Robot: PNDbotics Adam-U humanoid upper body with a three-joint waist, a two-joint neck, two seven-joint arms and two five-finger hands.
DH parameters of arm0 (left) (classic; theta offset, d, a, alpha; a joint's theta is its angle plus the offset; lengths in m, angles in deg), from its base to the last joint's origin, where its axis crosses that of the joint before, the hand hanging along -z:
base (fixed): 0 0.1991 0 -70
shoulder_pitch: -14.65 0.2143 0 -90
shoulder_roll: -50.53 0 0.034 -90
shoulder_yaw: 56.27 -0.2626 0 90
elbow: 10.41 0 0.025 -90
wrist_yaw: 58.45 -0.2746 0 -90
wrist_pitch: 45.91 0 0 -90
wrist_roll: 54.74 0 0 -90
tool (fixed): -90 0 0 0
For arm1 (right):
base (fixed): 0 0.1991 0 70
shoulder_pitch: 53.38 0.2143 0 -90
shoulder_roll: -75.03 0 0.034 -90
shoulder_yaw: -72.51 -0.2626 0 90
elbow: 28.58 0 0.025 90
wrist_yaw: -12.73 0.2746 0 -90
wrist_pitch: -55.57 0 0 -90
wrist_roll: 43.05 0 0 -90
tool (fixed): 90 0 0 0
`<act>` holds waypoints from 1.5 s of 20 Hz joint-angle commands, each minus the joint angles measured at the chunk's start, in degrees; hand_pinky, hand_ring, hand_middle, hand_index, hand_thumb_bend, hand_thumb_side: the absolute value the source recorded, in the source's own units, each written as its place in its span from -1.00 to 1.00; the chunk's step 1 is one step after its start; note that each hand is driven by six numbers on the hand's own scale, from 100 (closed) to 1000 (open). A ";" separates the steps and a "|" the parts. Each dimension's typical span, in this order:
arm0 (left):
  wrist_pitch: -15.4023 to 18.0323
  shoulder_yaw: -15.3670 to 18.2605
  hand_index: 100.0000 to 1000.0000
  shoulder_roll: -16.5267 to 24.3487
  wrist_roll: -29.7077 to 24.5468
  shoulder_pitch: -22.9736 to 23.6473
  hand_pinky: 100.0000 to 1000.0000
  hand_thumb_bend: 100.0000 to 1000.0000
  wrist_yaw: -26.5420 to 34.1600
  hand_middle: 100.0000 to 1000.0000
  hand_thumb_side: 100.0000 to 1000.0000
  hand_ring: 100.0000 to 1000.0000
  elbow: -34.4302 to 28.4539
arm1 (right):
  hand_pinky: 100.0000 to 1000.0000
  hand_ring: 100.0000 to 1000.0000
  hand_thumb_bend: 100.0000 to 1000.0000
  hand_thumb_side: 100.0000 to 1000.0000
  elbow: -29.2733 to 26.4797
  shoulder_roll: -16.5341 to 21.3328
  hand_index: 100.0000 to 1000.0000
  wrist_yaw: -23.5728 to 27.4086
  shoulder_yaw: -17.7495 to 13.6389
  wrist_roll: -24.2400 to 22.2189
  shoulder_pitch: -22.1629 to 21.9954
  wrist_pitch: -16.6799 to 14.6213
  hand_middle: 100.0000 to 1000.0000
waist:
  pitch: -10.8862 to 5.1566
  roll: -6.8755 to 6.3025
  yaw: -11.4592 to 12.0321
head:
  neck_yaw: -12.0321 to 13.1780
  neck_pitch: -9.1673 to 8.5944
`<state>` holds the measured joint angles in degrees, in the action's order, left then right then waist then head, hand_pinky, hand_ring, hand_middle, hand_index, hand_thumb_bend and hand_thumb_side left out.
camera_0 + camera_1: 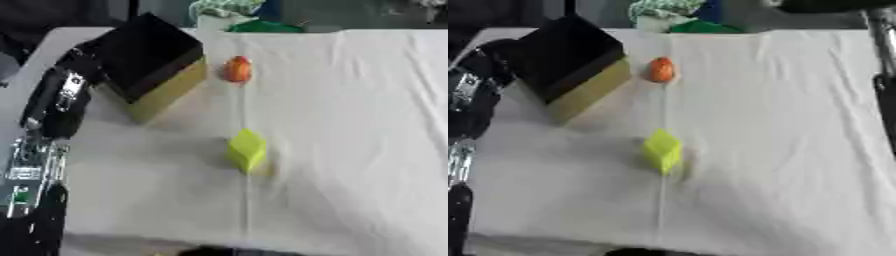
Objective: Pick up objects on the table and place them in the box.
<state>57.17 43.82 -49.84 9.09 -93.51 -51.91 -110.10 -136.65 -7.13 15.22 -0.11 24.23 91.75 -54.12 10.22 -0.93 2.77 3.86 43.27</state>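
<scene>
Fingers of left hand [77,65] blurred beside box [156,65].

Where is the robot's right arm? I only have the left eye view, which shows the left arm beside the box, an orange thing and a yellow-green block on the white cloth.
Observer: The right eye view shows a thin dark strip running down the picture's right edge, over the cloth. It is probably part of the right arm.
Operator: Does a hand show on it, near the block?
Observer: No hand shows. The strip lies at the edge, well apart from the yellow-green block in the middle.
Operator: Anything above it?
Observer: A dark bar crosses the top right corner, beyond the table's far edge.
</scene>
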 commanded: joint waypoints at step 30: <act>0.06 0.72 0.66 1.17 0.41 -1.32 0.32 -1.00 -0.73 0.14 0.44 0.17 -1.17 | 0.88 0.72 -1.00 -0.30 17.89 -6.64 1.00 -13.60 18.09 -26.88 1.65 -11.21 0.82 | -0.57 0.51 1.91 | -0.72 -0.76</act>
<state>57.20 44.20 -49.35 9.60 -94.02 -52.44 -110.09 -118.98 -14.01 2.53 18.37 3.95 92.52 -57.87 10.40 -0.23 4.67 3.27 43.02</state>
